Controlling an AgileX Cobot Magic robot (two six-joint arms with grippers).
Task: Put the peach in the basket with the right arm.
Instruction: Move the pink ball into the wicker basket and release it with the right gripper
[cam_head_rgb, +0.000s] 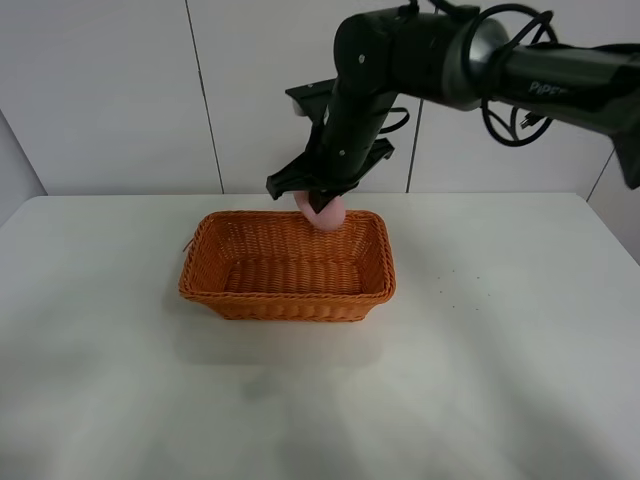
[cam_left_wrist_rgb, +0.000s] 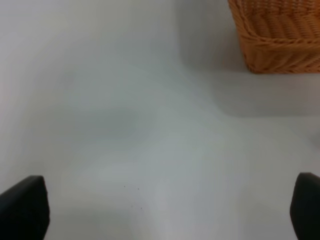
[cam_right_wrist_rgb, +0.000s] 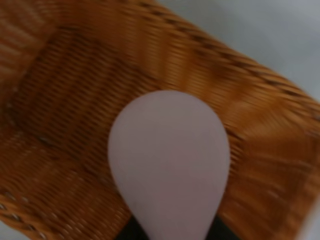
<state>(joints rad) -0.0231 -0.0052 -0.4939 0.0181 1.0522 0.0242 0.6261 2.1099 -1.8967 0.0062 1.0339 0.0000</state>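
The orange-brown wicker basket stands in the middle of the white table. The black right arm reaches in from the upper right, and my right gripper is shut on the pale pink peach, holding it just above the basket's far rim. In the right wrist view the peach fills the centre, with the basket floor below it. My left gripper hovers open over bare table, its dark fingertips at the picture's lower corners. A basket corner shows beyond it.
A white panelled wall rises behind the table. Bare tabletop lies around the basket on all sides.
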